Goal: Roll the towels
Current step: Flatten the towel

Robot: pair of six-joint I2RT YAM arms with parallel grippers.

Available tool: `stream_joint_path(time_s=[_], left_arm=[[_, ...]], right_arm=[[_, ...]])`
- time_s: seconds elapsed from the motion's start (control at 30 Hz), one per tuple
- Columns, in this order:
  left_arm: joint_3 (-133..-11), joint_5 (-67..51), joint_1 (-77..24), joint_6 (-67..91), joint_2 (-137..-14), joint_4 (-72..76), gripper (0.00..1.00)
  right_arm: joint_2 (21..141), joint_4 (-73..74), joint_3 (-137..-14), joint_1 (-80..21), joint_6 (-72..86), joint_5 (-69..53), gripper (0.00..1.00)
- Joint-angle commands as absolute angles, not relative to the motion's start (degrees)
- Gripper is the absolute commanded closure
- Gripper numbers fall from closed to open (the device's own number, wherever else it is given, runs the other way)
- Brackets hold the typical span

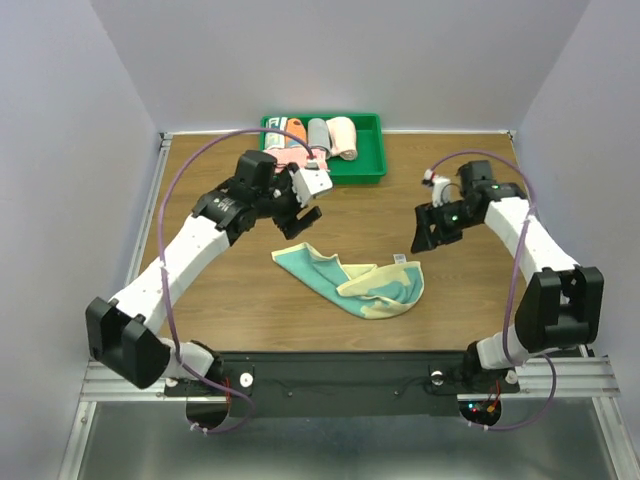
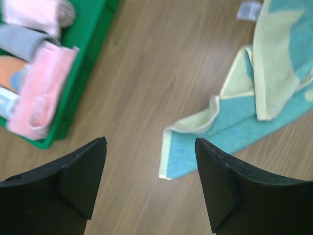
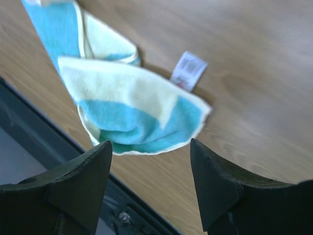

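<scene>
A teal towel [image 1: 352,282] with pale yellow edges lies crumpled and partly folded over on the wooden table, between the two arms. The left wrist view shows its near corner [image 2: 230,137] flat on the wood; the right wrist view shows its bunched end [image 3: 132,115] with a white tag [image 3: 189,71]. A pale pink rolled towel [image 2: 41,93] rests in the green tray [image 2: 87,61]. My left gripper [image 1: 300,222] hovers open between tray and teal towel, nothing between its fingers [image 2: 88,171]. My right gripper [image 1: 425,232] hangs open just right of the teal towel, also holding nothing.
The green tray [image 1: 372,162] at the table's back holds several rolled cloths, among them a grey one [image 1: 317,132] and a peach one [image 1: 343,136]. The table's dark front edge [image 3: 44,132] runs close beside the towel's bunched end.
</scene>
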State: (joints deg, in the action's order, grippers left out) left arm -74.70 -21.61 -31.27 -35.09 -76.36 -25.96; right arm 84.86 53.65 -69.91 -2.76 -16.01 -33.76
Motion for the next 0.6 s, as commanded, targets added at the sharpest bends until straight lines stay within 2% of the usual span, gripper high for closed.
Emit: stream_joint_path(time_s=[0.0,0.17,0.57], left_arm=[[-69.4,-28.9,-30.5,-40.1,-81.4,-27.3,0.13],[-69.0,-33.0,-30.6,-42.2,-85.9,-24.4,0.07],[-72.6,-39.1,-33.0,-45.6,-97.9,-24.2,0.08]], right_arm=[[87.3,48.9,-67.2,-6.2,-12.5,-29.0,0.3],[93.3,45.4,-67.2,-6.2,-11.2,-25.0,0.31],[100.8,43.2,-65.4,-6.4,-13.3,-27.2,0.31]])
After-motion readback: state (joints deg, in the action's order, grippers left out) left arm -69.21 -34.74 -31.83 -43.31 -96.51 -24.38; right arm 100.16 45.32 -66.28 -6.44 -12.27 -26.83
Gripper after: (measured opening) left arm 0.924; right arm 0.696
